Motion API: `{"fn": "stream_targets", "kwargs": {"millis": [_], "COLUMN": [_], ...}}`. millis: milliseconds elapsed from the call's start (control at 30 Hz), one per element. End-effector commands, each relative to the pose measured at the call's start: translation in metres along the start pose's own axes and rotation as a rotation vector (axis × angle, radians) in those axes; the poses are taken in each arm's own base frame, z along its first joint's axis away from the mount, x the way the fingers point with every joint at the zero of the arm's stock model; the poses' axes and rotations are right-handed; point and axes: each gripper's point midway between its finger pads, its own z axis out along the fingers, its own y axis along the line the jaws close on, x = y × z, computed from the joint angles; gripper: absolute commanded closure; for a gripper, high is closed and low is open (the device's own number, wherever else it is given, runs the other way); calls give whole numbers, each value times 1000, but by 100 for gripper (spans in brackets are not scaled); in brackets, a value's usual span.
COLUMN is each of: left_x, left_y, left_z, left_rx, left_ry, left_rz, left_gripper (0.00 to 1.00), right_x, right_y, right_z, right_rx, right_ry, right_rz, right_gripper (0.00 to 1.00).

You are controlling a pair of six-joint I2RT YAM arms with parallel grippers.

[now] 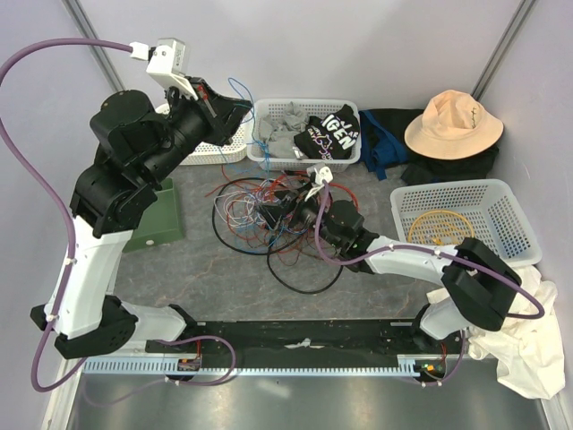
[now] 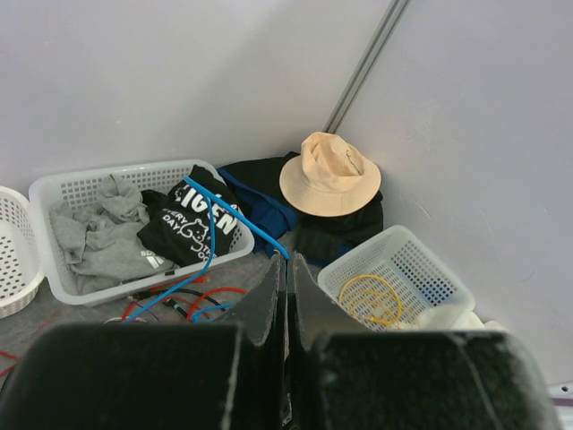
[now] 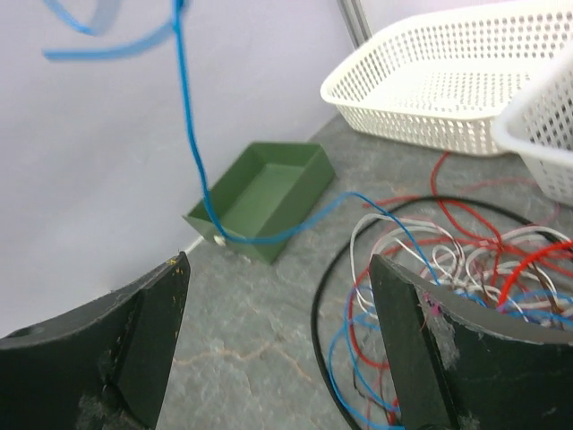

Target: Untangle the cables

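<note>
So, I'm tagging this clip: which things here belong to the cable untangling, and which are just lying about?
Job: cable tangle, blue cable, yellow coiled cable, left gripper, right gripper.
Lying about: hat, clothes basket, green box, white cloth.

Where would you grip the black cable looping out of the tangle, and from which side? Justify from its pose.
Probably the near arc of the black cable, from above on the near side: there it lies flat on the table, clear of the other cables.
</note>
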Motion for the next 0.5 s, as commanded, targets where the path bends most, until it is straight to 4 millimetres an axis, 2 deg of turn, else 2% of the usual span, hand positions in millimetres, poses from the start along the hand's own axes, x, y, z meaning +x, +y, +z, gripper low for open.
{"fn": "stream_targets", "kwargs": {"millis": [0, 133, 167, 233, 333, 367, 400, 433, 467], "left_x": [-4, -3, -5, -4, -4, -4, -3, -4, -5], "left_y": [-2, -2, -3, -3, 0, 2, 6, 8, 10], "left_z": [-12, -16, -18, -19, -21, -22, -22, -22, -22], "left_rx": [14, 16, 19, 20, 8, 2, -17, -29, -40], "left_ry": [-9, -5, -9, -9, -11, -12, -14, -18, -23], "left_rz": [16, 15, 12, 12, 18, 22, 33, 43, 50], "left_gripper": [98, 98, 98, 98, 98, 98, 98, 98, 98], "right_x": [-67, -76, -71, -76, -63, -61, -60, -52, -53], "right_y": [43, 51, 46, 47, 41, 37, 35, 28, 22], "right_z": [8, 15, 21, 29, 38, 36, 33, 28, 22], "right_rx": [-112, -113, -96, -91, -74, -58, -44, -20, 23], "right_ry": [-259, -293, -280, -294, -267, -263, -258, -237, -220], "right_rz": [12, -1, 0, 3, 9, 18, 22, 20, 19], "right_gripper": [11, 12, 14, 19, 61, 85, 95, 100, 100]}}
